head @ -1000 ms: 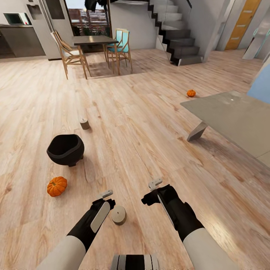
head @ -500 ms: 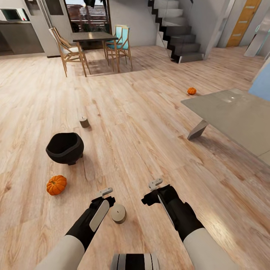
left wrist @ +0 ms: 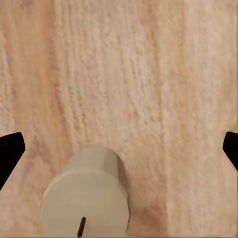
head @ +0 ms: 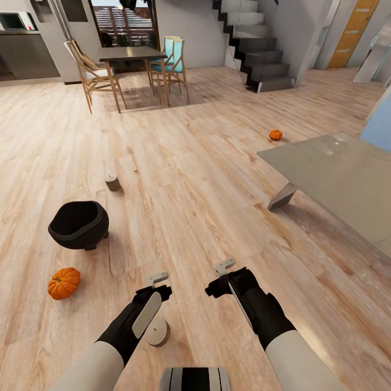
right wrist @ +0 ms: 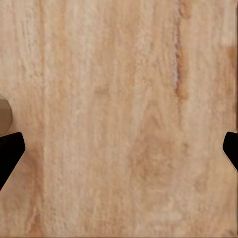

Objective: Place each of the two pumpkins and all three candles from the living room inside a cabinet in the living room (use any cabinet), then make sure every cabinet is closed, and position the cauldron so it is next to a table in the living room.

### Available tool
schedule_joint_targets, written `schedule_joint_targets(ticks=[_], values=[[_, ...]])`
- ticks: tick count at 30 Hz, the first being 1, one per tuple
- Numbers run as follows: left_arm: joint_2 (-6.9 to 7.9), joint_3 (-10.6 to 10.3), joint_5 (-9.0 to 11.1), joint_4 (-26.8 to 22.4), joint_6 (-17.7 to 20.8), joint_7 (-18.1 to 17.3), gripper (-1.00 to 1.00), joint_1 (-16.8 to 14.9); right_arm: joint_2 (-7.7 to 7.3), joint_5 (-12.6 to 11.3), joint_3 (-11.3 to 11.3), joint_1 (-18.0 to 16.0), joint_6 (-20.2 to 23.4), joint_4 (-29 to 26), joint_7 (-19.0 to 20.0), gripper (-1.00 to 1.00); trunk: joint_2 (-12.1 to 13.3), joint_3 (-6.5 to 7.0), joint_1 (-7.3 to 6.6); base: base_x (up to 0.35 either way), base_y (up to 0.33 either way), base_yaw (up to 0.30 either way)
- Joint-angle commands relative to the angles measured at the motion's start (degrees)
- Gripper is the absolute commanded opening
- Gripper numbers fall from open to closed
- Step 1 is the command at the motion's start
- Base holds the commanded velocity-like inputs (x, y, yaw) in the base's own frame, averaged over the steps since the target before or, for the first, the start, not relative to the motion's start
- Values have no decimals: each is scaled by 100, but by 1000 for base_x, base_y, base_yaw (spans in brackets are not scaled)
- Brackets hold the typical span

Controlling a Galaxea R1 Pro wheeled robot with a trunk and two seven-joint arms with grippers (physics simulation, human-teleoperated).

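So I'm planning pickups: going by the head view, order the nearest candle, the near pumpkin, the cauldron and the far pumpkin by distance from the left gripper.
1. Candle, right beside the left gripper.
2. Near pumpkin, to its left.
3. Cauldron, farther left and ahead.
4. Far pumpkin, ahead right, near the table.

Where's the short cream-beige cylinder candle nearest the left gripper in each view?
Head view: short cream-beige cylinder candle, low centre-left, beside left gripper.
Left wrist view: low in picture, between open jaws, wick showing.
Right wrist view: beige sliver at picture's edge, possibly it.
Shared landmark: pale wood-plank floor.
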Motion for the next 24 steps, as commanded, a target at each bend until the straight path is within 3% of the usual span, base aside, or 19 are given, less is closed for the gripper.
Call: schedule_joint_targets(ticks=[1, 6, 11, 17, 24], values=[[1, 0, 0, 0, -1, -50, 100, 1, -1, -1, 0, 0, -1, 0, 0, 100, 0, 0, 0, 68, -49, 0], [2, -1, 12, 7, -4, -357, 100, 39, -1, 1, 0, 0, -1, 0, -2, 100, 0, 0, 0, 20, -15, 0], [10, 4, 35, 34, -4, -391, 100, 80, 4, 1, 0, 0, 3, 0, 5, 100, 0, 0, 0, 1, -1, 0], [25, 18, 55, 521, -34, -380, 100, 83, 4, -2, 0, 0, 3, 0, 6, 100, 0, 0, 0, 0, 0, 0], [43, 28, 52, 617, -54, -382, 100, 79, 4, -2, 0, 0, 3, 0, 6, 100, -5, -89, 10, 0, 0, 0]])
